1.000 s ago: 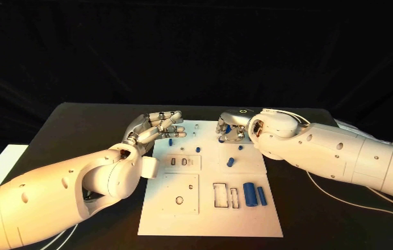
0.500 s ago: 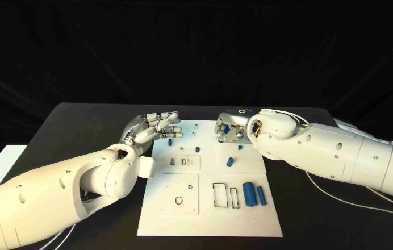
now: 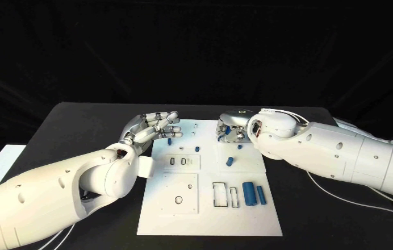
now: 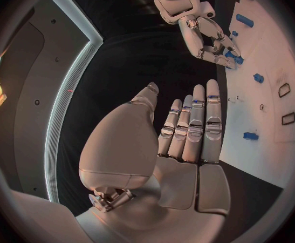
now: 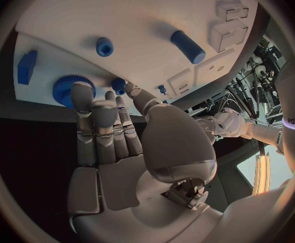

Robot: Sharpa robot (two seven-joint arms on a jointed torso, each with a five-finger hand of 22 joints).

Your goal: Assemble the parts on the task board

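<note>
Both hands hover at the far end of the task board (image 3: 246,216): the left hand (image 3: 154,126) spread and empty, the right hand (image 3: 231,132) with fingers curled over a blue gear-like part (image 5: 68,88), its grasp unclear.

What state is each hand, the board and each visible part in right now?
Left hand: open, fingers straight, holding nothing, at the board's far left edge.
Right hand: fingers reaching down to parts at the board's far edge; grasp unclear.
Board: flat on the table.
Gear: on the board, at the right fingertips.
Two cylinders: lying side by side, near right.
Short cylinder: lying loose mid-board.
Peg: upright on the board.
</note>
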